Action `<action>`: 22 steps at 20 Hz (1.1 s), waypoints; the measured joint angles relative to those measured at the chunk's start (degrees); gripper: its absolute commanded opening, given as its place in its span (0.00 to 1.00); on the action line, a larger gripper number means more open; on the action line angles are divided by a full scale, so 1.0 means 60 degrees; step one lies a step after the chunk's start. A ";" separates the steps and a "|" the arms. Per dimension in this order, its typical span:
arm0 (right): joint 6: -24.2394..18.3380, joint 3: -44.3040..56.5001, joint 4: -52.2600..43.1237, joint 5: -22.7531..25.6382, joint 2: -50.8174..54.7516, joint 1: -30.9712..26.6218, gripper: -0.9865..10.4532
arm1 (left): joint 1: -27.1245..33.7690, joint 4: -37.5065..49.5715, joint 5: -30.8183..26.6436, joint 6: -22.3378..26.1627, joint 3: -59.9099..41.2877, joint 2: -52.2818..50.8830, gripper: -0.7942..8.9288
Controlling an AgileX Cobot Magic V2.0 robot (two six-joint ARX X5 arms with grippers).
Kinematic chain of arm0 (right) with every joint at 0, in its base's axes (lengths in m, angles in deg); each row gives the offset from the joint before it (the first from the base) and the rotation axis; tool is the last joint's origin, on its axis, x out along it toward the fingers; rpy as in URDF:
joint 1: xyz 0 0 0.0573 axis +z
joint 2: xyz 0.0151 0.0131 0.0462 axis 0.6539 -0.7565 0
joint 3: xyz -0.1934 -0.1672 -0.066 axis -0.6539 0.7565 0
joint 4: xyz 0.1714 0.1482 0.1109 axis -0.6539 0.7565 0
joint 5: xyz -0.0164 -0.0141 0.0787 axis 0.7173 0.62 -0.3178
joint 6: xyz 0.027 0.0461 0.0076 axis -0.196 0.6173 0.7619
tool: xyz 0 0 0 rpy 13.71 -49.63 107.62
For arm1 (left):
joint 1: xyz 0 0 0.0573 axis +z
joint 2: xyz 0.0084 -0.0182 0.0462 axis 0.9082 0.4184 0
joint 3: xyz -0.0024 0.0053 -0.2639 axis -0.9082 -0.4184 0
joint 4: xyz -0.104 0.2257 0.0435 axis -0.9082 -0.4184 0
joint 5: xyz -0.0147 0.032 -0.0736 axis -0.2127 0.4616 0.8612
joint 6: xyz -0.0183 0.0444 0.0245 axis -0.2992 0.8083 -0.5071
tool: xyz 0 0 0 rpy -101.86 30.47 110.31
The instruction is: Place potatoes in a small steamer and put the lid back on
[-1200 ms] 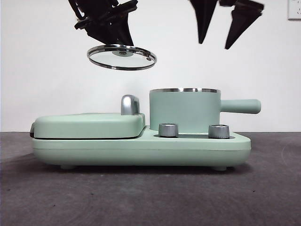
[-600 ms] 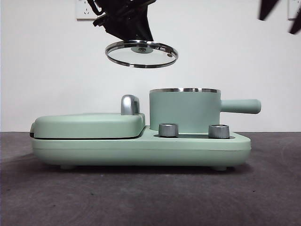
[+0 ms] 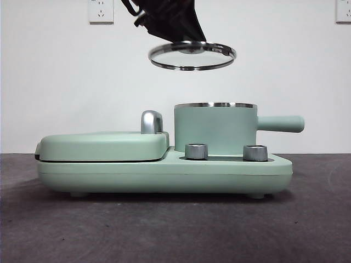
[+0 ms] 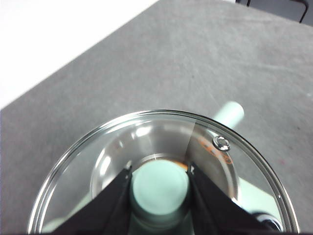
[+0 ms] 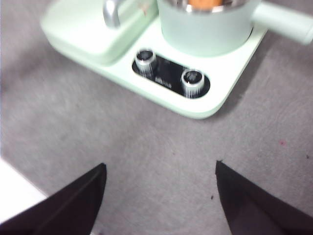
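Lid-replacing step: the left gripper pinches the lid by its knob, the small steamer below it; next, centre and lower. The right gripper waits, spread.

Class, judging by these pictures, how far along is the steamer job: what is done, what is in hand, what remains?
Done: the orange-brown potato lies inside the mint-green steamer pot. In hand: the left gripper holds the round glass lid by its knob, above the pot and slightly off-centre. Left: lower the lid onto the steel rim. The right gripper waits, open.

Black tapered jaws (matte, angular)
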 measured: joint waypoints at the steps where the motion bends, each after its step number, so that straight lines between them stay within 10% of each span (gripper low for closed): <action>1: 0.0135 0.0000 0.0033 0.0000 0.0142 0.0000 0.39 | -0.0015 0.0153 0.0076 0.0000 0.0000 0.0142 0.09; 22: 0.0874 0.0000 0.0350 0.0007 0.0379 0.0004 0.39 | -0.0106 0.2229 0.0849 0.0423 0.0000 0.1843 0.09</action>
